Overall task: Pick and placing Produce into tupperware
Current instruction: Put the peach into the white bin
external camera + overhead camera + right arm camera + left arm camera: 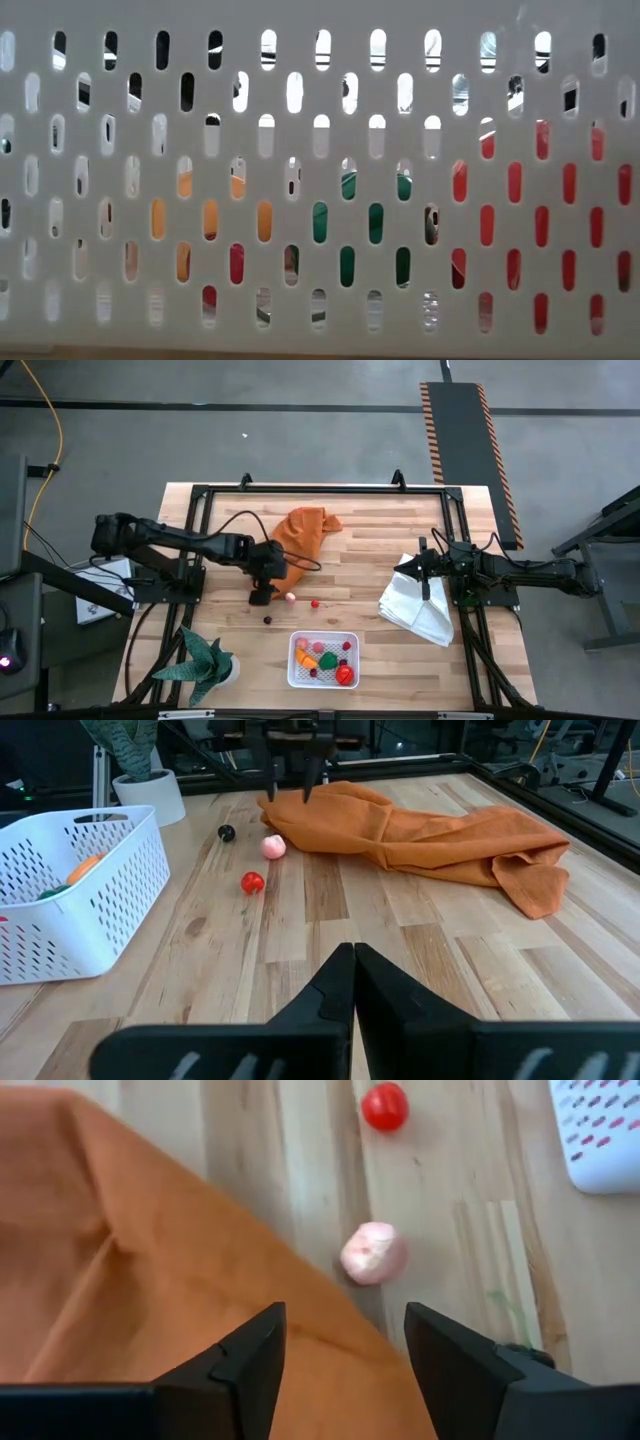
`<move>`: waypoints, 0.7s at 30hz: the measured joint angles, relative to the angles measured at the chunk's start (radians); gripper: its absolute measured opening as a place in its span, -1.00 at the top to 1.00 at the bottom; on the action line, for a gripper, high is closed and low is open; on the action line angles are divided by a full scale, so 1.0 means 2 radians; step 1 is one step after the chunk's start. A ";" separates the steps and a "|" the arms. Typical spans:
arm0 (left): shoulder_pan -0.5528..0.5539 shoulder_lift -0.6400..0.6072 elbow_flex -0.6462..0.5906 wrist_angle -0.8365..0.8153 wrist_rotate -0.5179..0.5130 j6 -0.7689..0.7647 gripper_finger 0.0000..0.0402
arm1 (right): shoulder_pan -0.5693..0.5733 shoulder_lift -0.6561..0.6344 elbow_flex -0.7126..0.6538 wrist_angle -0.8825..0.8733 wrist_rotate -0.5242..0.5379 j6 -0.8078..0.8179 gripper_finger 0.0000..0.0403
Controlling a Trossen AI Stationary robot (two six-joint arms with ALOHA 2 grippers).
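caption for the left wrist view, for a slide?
Left end effector, fingers apart, over the orange cloth, facing a pink produce piece and red one on the table.

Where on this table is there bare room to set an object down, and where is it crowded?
Free: bare wood between the orange cloth and white cloth, and between basket and white cloth. Crowded: near the left gripper, where three small produce pieces lie, and inside the basket.
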 joint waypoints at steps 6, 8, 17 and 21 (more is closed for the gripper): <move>-0.020 0.024 0.000 0.013 -0.006 0.001 0.08 | 0.000 0.000 0.000 0.000 0.000 0.000 1.00; -0.026 0.028 0.000 0.017 -0.009 0.001 0.08 | 0.000 0.000 0.000 0.000 0.000 0.000 1.00; -0.047 0.031 0.000 0.037 -0.015 0.004 -0.02 | 0.000 0.000 0.000 0.000 0.000 0.000 1.00; -0.049 0.036 0.000 0.047 -0.018 0.005 -0.12 | 0.000 0.000 0.000 0.000 0.000 0.000 1.00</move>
